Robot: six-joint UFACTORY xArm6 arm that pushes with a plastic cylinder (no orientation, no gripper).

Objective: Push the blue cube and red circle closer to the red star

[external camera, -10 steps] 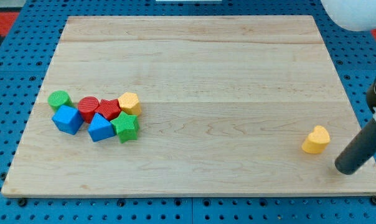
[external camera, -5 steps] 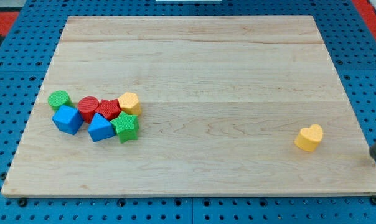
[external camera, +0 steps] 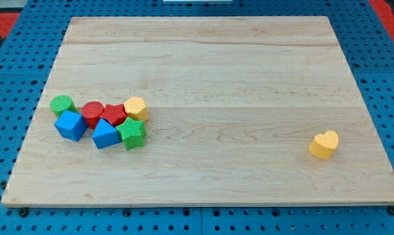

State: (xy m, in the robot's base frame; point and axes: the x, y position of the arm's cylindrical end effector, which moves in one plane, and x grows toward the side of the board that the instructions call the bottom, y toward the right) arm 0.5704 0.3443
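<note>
The blue cube (external camera: 70, 125) sits at the view's left on the wooden board (external camera: 203, 72), touching the red circle (external camera: 92, 113) just above and right of it. The red star (external camera: 114, 115) lies right beside the red circle, touching it. All three are part of one tight cluster. My tip and rod do not show in the camera view.
In the same cluster are a green cylinder (external camera: 62, 104) at the upper left, a yellow hexagon (external camera: 136, 108), a second blue block (external camera: 106, 134) and a green star (external camera: 132, 133). A yellow heart (external camera: 324, 144) lies alone near the board's right edge.
The rod has left the view at the right edge. The yellow heart shifted slightly left and up between the first two frames; the cluster has not moved.
</note>
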